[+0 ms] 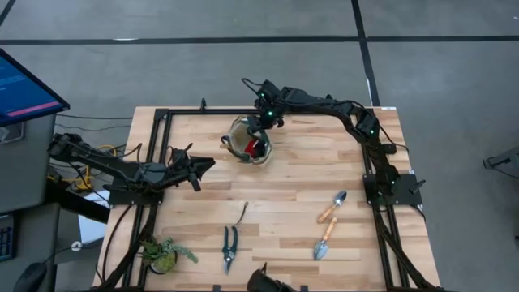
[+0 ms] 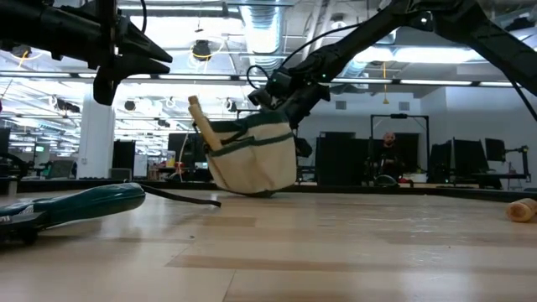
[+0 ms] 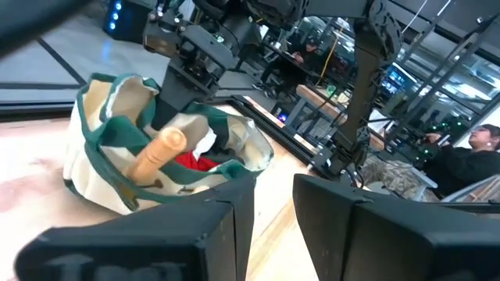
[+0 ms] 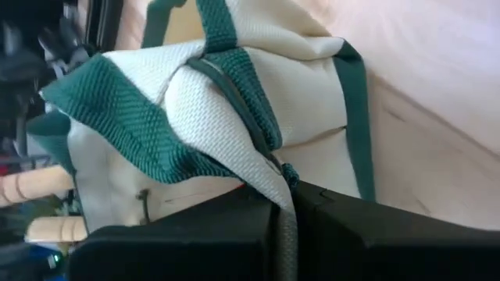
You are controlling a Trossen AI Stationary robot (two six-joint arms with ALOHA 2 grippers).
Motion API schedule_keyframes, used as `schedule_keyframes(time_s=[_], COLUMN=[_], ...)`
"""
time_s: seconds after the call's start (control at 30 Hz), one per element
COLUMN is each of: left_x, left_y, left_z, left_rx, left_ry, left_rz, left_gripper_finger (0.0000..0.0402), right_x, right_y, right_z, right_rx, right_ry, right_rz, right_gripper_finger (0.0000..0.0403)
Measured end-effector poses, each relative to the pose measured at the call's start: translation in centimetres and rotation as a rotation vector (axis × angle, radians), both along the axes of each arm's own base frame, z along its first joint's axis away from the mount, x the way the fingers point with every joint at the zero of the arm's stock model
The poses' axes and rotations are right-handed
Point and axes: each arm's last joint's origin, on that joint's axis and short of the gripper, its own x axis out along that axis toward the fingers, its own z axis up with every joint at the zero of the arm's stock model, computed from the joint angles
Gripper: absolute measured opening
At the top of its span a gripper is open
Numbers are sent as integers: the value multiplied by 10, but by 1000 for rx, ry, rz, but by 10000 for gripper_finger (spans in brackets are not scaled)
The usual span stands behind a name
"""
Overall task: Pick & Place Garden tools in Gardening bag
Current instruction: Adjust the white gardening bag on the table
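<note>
Right wrist view: right claw (image 4: 283, 204) pinching the gardening bag (image 4: 234, 109) rim.
High view shows trowels (image 1: 331, 209), shears (image 1: 229, 246) lying on the surface (image 1: 284, 178); left claw (image 1: 199, 166) spread beside the bag.

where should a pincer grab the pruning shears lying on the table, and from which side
Grip the pruning shears across the closed handles, coming straight down from above. They lie flat, blades toward the table's near edge, handles toward the centre, with bare wood all around. The left pincer looks the nearer one.
</note>
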Motion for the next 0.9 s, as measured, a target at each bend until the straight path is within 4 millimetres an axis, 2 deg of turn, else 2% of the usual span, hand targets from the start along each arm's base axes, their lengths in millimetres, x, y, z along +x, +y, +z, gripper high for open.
schedule_keyframes(time_s=[0.33, 0.43, 0.63, 0.77, 0.9], left_x=[0, 0, 0, 0, 0], left_y=[0, 1, 1, 1, 0], left_z=[1, 2, 3, 4, 5], left_rx=[-4, -5, -8, -12, -17], left_ry=[-15, -24, -33, -45, -52], left_rz=[10, 22, 24, 23, 23], left_gripper_finger=[80, 80, 80, 80, 80], right_x=[9, 4, -4, -4, -5], right_y=[-1, -2, 0, 0, -1], right_z=[6, 2, -19, -20, -20], right_rx=[35, 37, 48, 6, -23], right_ry=[-79, -31, 28, 26, 41], right_rz=[-65, -62, -75, -52, -61], right_gripper_finger=[0, 0, 0, 4, 29])
